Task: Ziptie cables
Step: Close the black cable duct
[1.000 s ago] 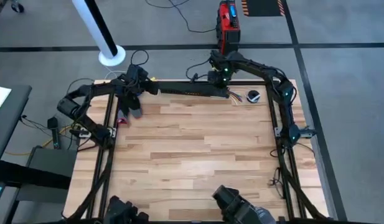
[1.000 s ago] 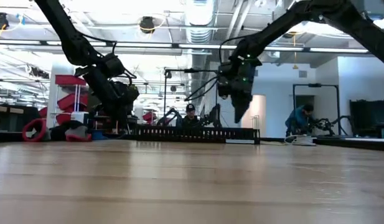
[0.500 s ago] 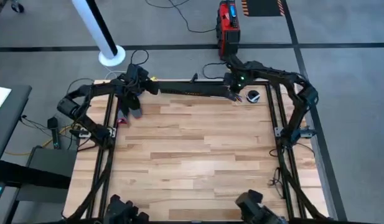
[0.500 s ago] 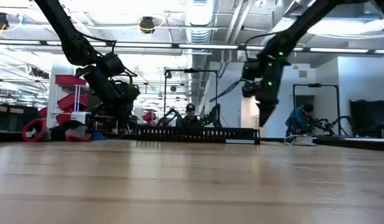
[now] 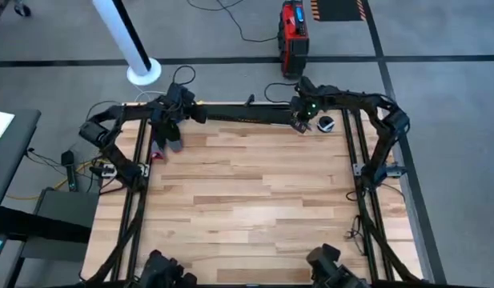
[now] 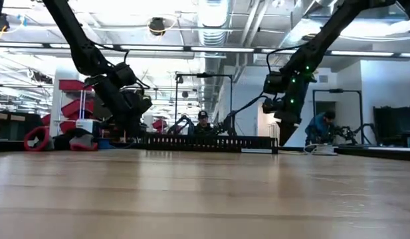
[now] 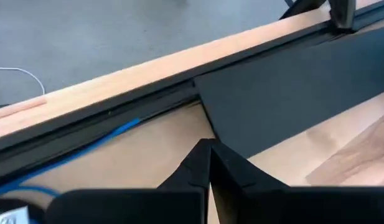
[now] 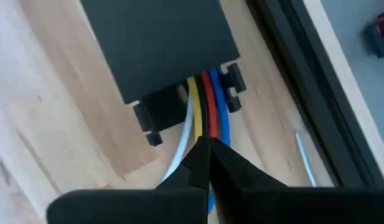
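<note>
The right gripper (image 8: 208,163) is positioned with its fingers pressed together over the cables (image 8: 205,106), which emerge in white, yellow, red and blue from the end of the black channel (image 8: 160,43) at the far edge of the table (image 5: 247,192). The left gripper (image 7: 208,163), likewise closed with nothing between its fingers, is held over the channel's opposite end, where a blue wire (image 7: 86,146) is seen running alongside.

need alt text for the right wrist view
The right gripper, its fingers shut together, hovers over the cables, white, yellow, red and blue wires emerging from the end of a black slotted channel topped by a flat cover, on a wooden table.
</note>
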Controlling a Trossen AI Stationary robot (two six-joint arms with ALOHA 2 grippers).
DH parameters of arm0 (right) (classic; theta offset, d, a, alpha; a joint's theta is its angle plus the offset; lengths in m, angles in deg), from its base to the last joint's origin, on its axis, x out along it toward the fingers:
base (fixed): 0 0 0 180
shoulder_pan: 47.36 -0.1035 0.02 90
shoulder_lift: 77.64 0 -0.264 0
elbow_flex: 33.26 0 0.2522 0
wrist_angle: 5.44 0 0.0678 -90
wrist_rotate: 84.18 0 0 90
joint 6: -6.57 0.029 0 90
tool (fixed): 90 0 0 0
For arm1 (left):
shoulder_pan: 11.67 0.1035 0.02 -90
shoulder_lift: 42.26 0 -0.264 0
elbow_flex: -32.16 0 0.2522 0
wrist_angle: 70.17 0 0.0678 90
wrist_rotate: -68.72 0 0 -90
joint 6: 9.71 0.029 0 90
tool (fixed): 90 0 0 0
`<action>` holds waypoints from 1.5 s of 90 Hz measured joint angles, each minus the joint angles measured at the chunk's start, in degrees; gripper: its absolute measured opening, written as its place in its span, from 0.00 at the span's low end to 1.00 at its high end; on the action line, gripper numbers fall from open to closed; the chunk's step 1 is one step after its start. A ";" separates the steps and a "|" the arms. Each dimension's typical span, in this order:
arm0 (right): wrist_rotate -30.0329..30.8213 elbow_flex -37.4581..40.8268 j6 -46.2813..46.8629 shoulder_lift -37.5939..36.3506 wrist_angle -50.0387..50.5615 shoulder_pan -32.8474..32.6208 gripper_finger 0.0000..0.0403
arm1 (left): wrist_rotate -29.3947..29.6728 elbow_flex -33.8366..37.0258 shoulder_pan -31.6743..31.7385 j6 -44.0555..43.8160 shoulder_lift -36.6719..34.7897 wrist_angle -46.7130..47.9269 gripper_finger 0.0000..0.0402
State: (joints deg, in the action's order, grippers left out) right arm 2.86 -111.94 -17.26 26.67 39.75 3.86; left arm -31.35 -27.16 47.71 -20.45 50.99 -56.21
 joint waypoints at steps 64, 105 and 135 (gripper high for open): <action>-0.79 0.57 2.18 2.54 -2.13 0.28 0.00 | 1.18 -1.95 -0.45 1.06 0.58 -0.18 0.00; -1.73 -1.31 2.82 5.67 -3.04 -0.39 0.00 | 0.50 -1.95 -0.64 -0.44 0.58 -0.45 0.00; -2.99 -1.52 2.84 5.77 -3.92 -0.42 0.00 | 0.13 -1.95 -1.17 -0.63 0.58 -0.52 0.00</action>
State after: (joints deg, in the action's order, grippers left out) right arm -0.14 -113.46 -14.42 32.44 35.82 3.44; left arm -31.22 -29.11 46.54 -21.08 51.57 -56.73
